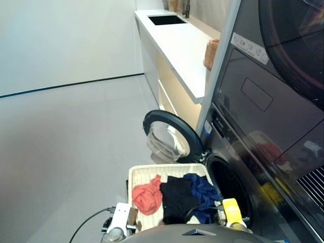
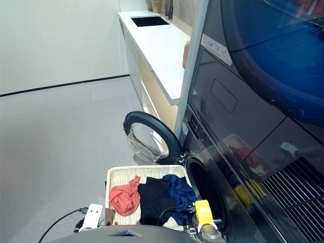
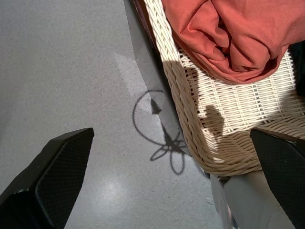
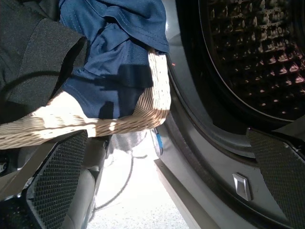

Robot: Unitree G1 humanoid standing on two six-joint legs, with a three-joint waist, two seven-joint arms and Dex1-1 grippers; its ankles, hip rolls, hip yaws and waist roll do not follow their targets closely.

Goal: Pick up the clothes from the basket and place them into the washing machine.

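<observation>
The cream wicker basket [image 1: 147, 172] stands raised off the floor in front of the washing machine [image 1: 238, 152]. In it lie the clothes: a coral-red garment [image 1: 147, 197] on the left, a black one [image 1: 177, 200] in the middle and a navy one [image 1: 202, 192] on the right. The round door [image 1: 169, 135] is swung wide open, and the drum [image 4: 257, 52] looks empty. My left gripper [image 3: 171, 191] is open over the basket's near left corner, just short of the red garment [image 3: 228, 33]. My right gripper [image 4: 169, 186] is open between the basket's near right corner and the porthole, holding nothing.
A long white counter [image 1: 177, 45] with a dark sink [image 1: 166, 19] runs along the right wall, with a wicker container [image 1: 210, 53] on it. A dark appliance [image 1: 283, 61] is stacked above the machine. A black cable [image 1: 88, 223] hangs from my left wrist near the basket's left side.
</observation>
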